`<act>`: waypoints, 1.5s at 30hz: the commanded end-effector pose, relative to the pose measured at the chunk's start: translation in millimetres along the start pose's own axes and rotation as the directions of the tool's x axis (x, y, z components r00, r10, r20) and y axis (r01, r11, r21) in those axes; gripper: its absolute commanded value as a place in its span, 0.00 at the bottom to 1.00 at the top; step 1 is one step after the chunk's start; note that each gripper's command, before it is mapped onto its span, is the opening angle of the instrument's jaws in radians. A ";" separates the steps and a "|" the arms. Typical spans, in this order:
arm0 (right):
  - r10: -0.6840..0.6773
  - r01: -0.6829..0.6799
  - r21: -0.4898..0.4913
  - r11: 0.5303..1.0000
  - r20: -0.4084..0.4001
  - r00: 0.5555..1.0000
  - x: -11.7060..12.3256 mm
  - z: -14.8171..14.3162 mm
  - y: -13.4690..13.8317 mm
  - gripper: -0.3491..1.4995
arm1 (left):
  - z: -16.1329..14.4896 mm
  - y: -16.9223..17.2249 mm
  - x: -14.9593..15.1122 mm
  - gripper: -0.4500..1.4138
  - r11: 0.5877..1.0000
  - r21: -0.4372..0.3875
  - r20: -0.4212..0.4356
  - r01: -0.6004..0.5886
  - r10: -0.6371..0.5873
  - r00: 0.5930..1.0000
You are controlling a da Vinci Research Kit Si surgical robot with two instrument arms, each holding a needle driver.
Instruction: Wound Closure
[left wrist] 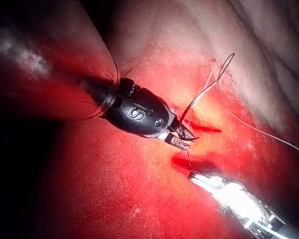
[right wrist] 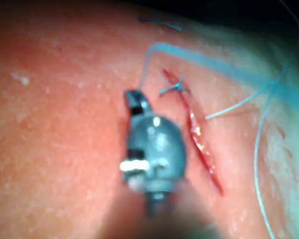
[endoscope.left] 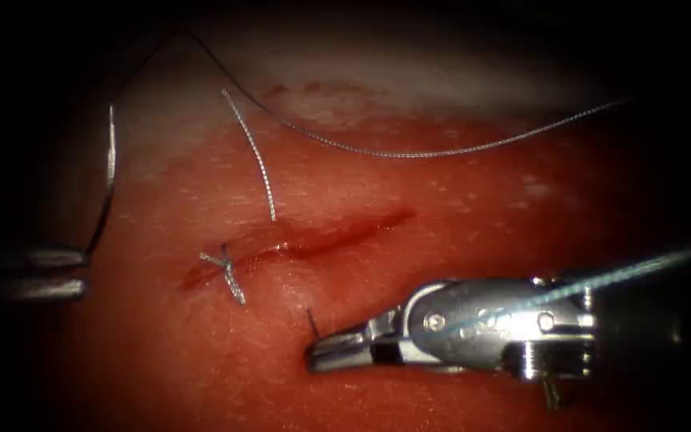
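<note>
Standing over the bench, I see the tissue [endoscope.left: 457,208] with its cut [endoscope.left: 337,232] running across the middle, wet with red fluid [endoscope.left: 305,244]. At the cut's 8 o'clock end sits a tied knot [endoscope.left: 225,268] with short thread tails; from the right wrist camera the same knot [right wrist: 178,87] sits at one end of the cut [right wrist: 202,144].

The left tool [endoscope.left: 33,272] comes in at 9 o'clock, well left of the cut, its two jaws parted with a dark gap between them. The curved needle [endoscope.left: 109,160] rises from its upper jaw toward 10 o'clock, clear of the tissue; I cannot tell whether that lower end is actually gripped. Up close, the left tool [left wrist: 182,139] shows its tips slightly apart.

The thread [endoscope.left: 409,152] runs from the needle's top, arcs up to 11 o'clock, then sweeps right to 2 o'clock.

The right tool [endoscope.left: 321,354] lies at 5 o'clock, below the cut, its jaws pressed together against the tissue. A short dark stub [endoscope.left: 311,320] stands just above them.
</note>
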 end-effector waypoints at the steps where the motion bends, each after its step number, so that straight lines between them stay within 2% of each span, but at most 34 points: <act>1: -0.005 0.005 0.006 1.000 -0.004 1.000 0.3 0.7 -0.3 0.00 | 0.5 0.5 -0.7 0.05 1.000 -0.004 -0.001 0.002 -0.002 1.000; 5: -0.012 0.012 0.001 1.000 -0.016 1.000 0.1 0.7 -0.1 0.00 | 0.6 0.5 -0.7 0.05 1.000 -0.004 -0.001 0.002 -0.002 1.000; 6: -0.012 0.012 0.000 1.000 -0.024 1.000 0.0 0.7 0.0 0.04 | 0.6 0.4 -0.7 0.05 1.000 -0.004 -0.001 0.002 -0.002 1.000; 7: -0.012 0.012 -0.009 1.000 -0.038 0.999 0.0 0.7 0.1 0.31 | 0.6 0.4 -0.7 0.05 1.000 -0.004 -0.001 0.002 -0.002 1.000; 8: -0.011 0.009 -0.042 0.999 -0.058 0.998 0.0 0.7 0.3 0.68 | 0.6 0.2 -0.8 0.05 1.000 -0.006 0.002 0.001 -0.001 1.000; 9: -0.010 0.006 -0.059 0.998 -0.067 0.998 0.1 0.7 0.4 0.80 | 0.6 0.0 -0.9 0.05 1.000 -0.007 0.005 0.000 0.000 1.000; 11: -0.006 -0.003 -0.110 0.994 -0.082 0.997 0.4 0.7 0.6 0.91 | 0.8 -1.2 -1.3 0.05 1.000 -0.010 0.007 -0.005 0.005 1.000; 18: -0.005 -0.005 -0.117 0.993 -0.081 0.997 0.4 0.6 0.4 0.93 | 2.0 -5.1 -3.8 0.05 1.000 0.014 0.049 -0.013 0.012 0.999; 21: -0.005 -0.004 -0.117 0.993 -0.081 0.997 0.3 0.6 0.5 0.93 | 2.8 -6.8 -6.3 0.05 0.999 0.022 0.097 -0.023 0.021 0.995; 23: -0.007 -0.002 -0.117 0.993 -0.081 0.997 0.1 0.7 0.5 0.93 | 3.8 -8.5 -9.1 0.05 0.999 0.027 0.151 -0.030 0.026 0.988; 28: -0.013 0.003 -0.121 0.993 -0.080 0.997 0.1 0.6 0.5 0.93 | 5.5 -10.2 -13.8 0.05 0.999 0.042 0.224 -0.027 0.017 0.974; 32: -0.013 0.003 -0.123 0.992 -0.079 0.997 0.0 0.4 0.5 0.93 | 6.4 -10.6 -17.1 0.23 1.000 0.018 0.295 -0.023 0.017 0.955; 33: -0.013 0.003 -0.123 0.992 -0.079 0.997 0.0 0.4 0.5 0.93 | 6.4 -10.7 -17.4 0.31 1.000 0.019 0.303 -0.021 0.014 0.953; 36: -0.013 0.003 -0.129 0.992 -0.078 0.997 -0.1 0.3 0.6 0.93 | 5.6 -10.7 -17.3 0.50 0.999 0.029 0.319 0.042 -0.049 0.946; 40: -0.013 0.003 -0.130 0.992 -0.078 0.997 -0.2 0.3 0.6 0.93 | 4.4 -10.5 -15.1 0.59 0.983 0.054 0.319 0.173 -0.181 0.930; 41: -0.013 0.003 -0.130 0.992 -0.078 0.997 -0.2 0.3 0.6 0.93 | 3.7 -10.4 -13.6 0.62 0.974 0.062 0.322 0.219 -0.227 0.919; 44: -0.014 0.003 -0.129 0.992 -0.078 0.997 -0.3 0.2 0.6 0.93 | 2.8 -10.1 -11.5 0.64 0.957 0.062 0.319 0.282 -0.287 0.903; 45: -0.014 0.004 -0.132 0.991 -0.078 0.997 -0.3 0.1 0.6 0.93 | 2.0 -9.9 -9.9 0.64 0.952 0.056 0.323 0.301 -0.302 0.897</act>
